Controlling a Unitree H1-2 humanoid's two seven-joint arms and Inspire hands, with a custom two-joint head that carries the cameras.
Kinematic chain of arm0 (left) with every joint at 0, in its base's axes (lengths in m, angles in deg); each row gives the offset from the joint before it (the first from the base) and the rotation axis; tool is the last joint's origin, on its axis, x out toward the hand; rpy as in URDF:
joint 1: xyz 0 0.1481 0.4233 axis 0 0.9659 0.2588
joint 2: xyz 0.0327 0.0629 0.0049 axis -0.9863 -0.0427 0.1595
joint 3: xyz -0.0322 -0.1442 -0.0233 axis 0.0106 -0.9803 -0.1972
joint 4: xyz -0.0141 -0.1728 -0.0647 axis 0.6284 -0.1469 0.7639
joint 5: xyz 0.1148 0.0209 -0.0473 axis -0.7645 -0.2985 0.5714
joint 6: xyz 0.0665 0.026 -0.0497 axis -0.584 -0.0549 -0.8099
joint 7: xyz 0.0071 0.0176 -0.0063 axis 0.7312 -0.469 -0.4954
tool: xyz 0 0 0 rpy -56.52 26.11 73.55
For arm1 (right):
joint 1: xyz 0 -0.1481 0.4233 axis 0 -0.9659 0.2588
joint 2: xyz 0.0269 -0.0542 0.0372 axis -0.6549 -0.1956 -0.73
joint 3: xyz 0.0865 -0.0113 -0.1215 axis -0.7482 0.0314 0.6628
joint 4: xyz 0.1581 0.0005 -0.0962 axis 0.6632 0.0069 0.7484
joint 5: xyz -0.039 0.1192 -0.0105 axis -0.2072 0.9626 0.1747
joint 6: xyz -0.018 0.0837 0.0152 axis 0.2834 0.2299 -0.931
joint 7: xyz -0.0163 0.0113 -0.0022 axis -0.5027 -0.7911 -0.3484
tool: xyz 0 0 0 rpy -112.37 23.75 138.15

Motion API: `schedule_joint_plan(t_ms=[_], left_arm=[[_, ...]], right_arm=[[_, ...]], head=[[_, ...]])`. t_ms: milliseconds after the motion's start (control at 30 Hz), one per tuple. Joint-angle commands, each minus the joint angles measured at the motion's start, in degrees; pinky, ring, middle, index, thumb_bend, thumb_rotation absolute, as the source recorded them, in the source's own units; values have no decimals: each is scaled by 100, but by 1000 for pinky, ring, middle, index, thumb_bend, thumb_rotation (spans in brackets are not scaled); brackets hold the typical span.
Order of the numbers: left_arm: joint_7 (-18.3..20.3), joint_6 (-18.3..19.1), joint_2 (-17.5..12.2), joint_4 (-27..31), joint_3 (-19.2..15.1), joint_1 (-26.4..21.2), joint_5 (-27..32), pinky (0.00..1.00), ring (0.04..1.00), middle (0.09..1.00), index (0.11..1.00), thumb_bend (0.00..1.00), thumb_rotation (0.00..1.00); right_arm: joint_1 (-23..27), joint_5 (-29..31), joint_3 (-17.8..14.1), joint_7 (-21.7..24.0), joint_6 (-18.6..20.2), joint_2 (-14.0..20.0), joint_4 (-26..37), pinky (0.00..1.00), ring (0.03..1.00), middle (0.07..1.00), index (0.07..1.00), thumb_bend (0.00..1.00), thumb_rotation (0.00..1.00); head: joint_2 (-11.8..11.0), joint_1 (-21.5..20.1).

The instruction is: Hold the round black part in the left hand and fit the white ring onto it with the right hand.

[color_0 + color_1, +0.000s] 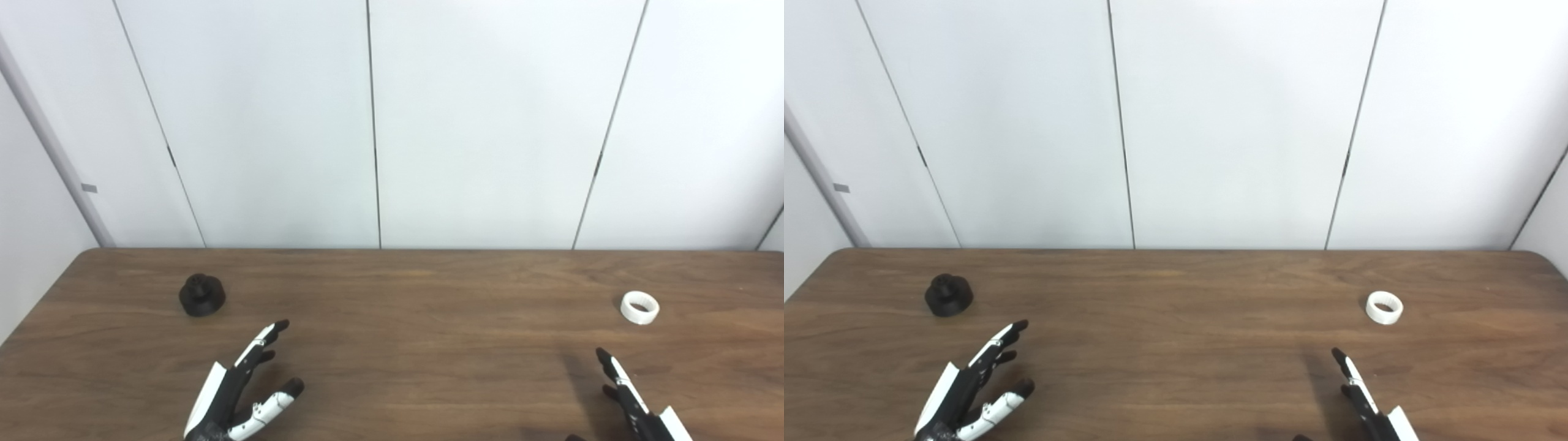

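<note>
The round black part stands on the wooden table at the far left. The white ring lies on the table at the right. My left hand is open and empty, fingers apart, near the front edge, below and right of the black part. My right hand is open and empty at the front right, below and a little left of the ring; part of it is cut off by the picture's bottom edge. Neither hand touches anything.
White wall panels stand right behind the table's far edge. The table's left edge runs close to the black part. The ring also shows in the right eye view.
</note>
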Motion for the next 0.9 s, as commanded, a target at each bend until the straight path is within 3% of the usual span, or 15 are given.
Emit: schedule_joint_plan(t_ms=[0,233,467,567,700,767,867], left_arm=[[-117,-158,148,-154,42,244,53,894,959,972,922,738,618],[-350,-254,245,404,-208,301,24,941,978,976,906,786,477],[-832,-448,66,1084,-793,340,-635,908,969,968,882,826,483],[-1096,-184,29,1335,-1066,334,-1377,918,965,959,868,810,523],[-1381,309,-15,1654,-1299,292,-2419,911,981,955,855,802,497],[-1416,514,-18,1790,-1357,238,-2620,986,997,967,860,818,454],[-1377,821,-50,1878,-1445,111,-2640,999,1000,983,872,851,456]], right_arm=[[-19,7,-18,12,58,59,39,923,1000,1000,1000,588,560],[-13,69,-89,48,81,151,16,923,1000,1000,1000,545,522],[19,161,-147,126,79,257,-57,941,1000,1000,1000,484,482],[31,215,-164,148,143,297,-73,933,1000,1000,1000,482,489],[42,298,-208,187,158,374,-131,952,1000,1000,1000,478,515],[65,340,-231,199,148,403,-197,980,1000,1000,1000,503,563],[89,447,-250,229,132,429,-255,990,1000,1000,1000,505,585]], head=[[16,49],[4,443],[-12,746],[-41,965],[-47,1320],[-67,1445],[-118,1608]])
